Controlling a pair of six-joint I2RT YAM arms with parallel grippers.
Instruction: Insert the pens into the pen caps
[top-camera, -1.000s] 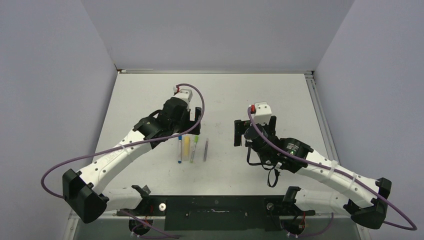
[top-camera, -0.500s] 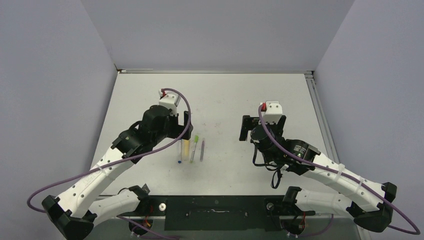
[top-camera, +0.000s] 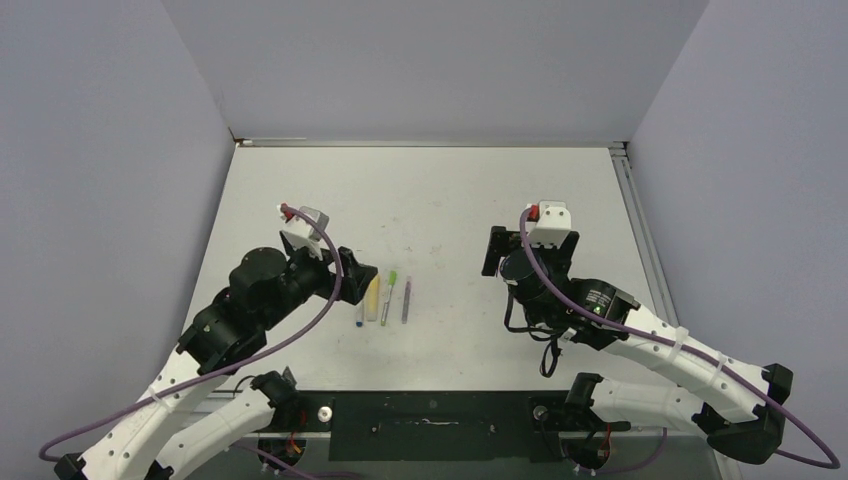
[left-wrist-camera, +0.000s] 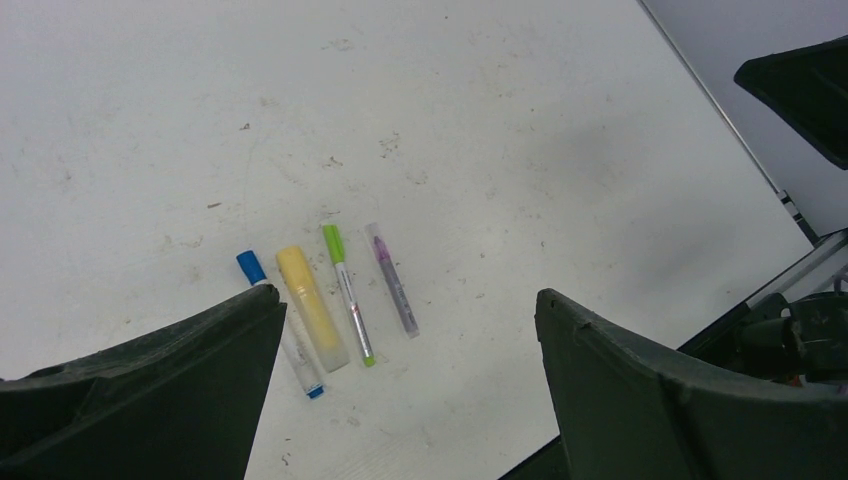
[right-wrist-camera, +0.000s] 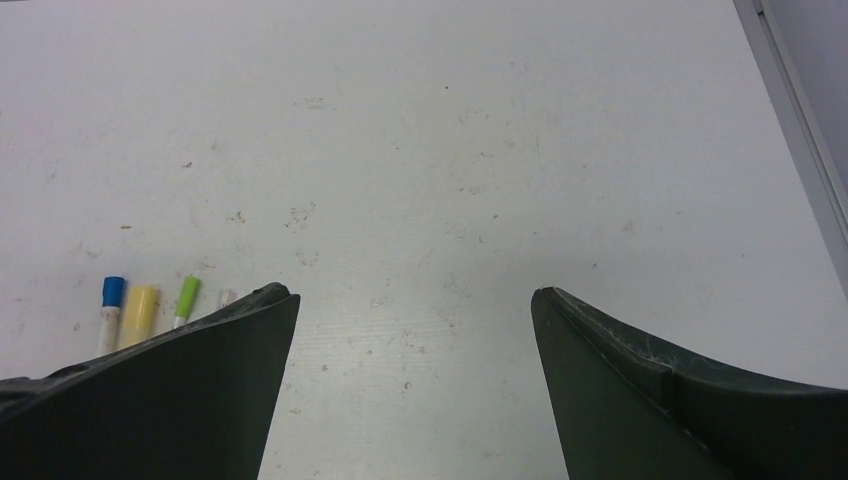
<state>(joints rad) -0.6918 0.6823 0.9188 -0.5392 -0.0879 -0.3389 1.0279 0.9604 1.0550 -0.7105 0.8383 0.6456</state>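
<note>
Four pens lie side by side on the white table (top-camera: 450, 190): a white pen with a blue cap (top-camera: 360, 312) (left-wrist-camera: 250, 267), a thick yellow marker (top-camera: 372, 296) (left-wrist-camera: 312, 310), a thin pen with a green cap (top-camera: 388, 296) (left-wrist-camera: 347, 293) and a thin grey-purple pen (top-camera: 406, 300) (left-wrist-camera: 392, 279). The caps sit on the pens' ends; no loose cap shows. My left gripper (top-camera: 357, 272) (left-wrist-camera: 408, 296) is open and empty, just left of the row. My right gripper (top-camera: 530, 248) (right-wrist-camera: 412, 292) is open and empty, well to the right. In the right wrist view the blue cap (right-wrist-camera: 113, 291) and green cap (right-wrist-camera: 187, 296) show at the left.
Grey walls stand on three sides of the table. A metal rail (top-camera: 632, 215) runs along the right edge. The black base bar (top-camera: 430, 410) lies at the near edge.
My left arm has drawn back toward the near left, off the far side of the pens. My right gripper has shifted slightly to the right. The pens stay in their row.
</note>
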